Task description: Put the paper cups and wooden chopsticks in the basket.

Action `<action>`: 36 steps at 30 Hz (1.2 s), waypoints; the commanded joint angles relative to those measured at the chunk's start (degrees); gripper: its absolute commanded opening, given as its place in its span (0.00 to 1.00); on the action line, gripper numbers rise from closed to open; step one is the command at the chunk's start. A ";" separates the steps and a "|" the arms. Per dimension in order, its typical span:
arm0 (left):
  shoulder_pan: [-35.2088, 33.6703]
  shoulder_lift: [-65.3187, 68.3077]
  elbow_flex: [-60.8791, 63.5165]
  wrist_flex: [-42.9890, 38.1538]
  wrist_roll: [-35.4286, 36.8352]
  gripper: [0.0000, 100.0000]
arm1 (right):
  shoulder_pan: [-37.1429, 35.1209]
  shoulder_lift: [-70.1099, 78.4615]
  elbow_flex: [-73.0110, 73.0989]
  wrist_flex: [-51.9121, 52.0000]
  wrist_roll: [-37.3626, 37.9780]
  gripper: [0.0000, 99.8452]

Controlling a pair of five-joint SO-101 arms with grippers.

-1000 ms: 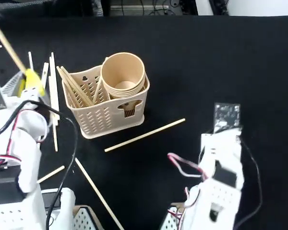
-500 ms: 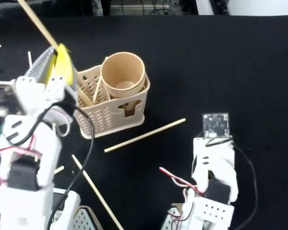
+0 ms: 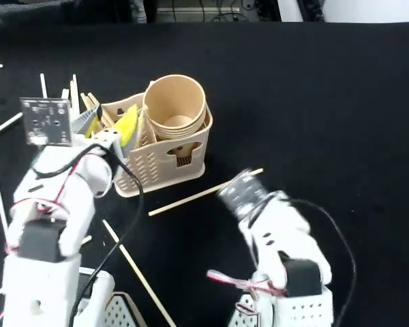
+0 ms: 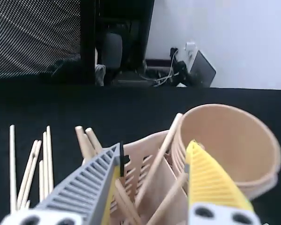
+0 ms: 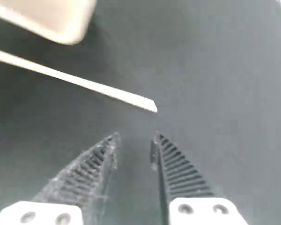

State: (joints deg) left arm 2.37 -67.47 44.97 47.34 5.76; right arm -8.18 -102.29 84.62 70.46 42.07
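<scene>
**While left gripper (image 4: 154, 145) hangs open over the basket (image 3: 157, 163), right gripper (image 5: 136, 137) lines up on a loose chopstick (image 5: 84, 83)**

Right jaws: parted by a modest gap, nothing between them. The chopstick's end lies on the black table (image 3: 313, 88) just ahead of the fingertips, not touching. The stick runs off toward the basket's corner. High view: it lies diagonally just in front of the basket, with the right gripper at its far end.

Left jaws: spread wide, gripping nothing. They straddle the basket's chopstick compartment. Several sticks lean inside, and one stands up between the jaws, apparently clear of both. The stacked paper cups (image 3: 176, 105) sit in the neighbouring compartment.

Step, my read: cups done, chopsticks partly done, and the diagonal stick is the pick in hand. Also left on the table: a second long chopstick (image 3: 140, 276) near the arm bases, and a few loose sticks (image 3: 74, 92) beside the basket on the left arm's side.

Next move calls for:
- Right gripper down to the table surface, since the stick is thin and lies flat.
- Jaws across the stick, not along it.
- A grip further in from the end, so it tips less when lifted.
- Left gripper up and clear of the basket first, or the arms likely clash at the drop.
</scene>
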 commanded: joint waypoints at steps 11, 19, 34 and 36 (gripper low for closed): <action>-36.62 17.93 -25.98 26.20 0.18 0.24 | -8.88 50.95 -20.18 -12.84 19.25 0.20; -43.30 46.42 -23.69 11.52 0.18 0.23 | -8.62 75.65 -31.43 -14.33 24.53 0.21; -44.53 84.40 -31.60 -6.07 -1.41 0.24 | -8.79 93.58 -32.40 -29.80 26.64 0.20; -44.53 88.88 -36.62 -0.62 -1.67 0.23 | -8.79 94.64 -33.01 -29.36 26.64 0.20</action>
State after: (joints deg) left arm -42.90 14.55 18.24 40.75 4.97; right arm -16.62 -9.10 54.29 41.71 68.00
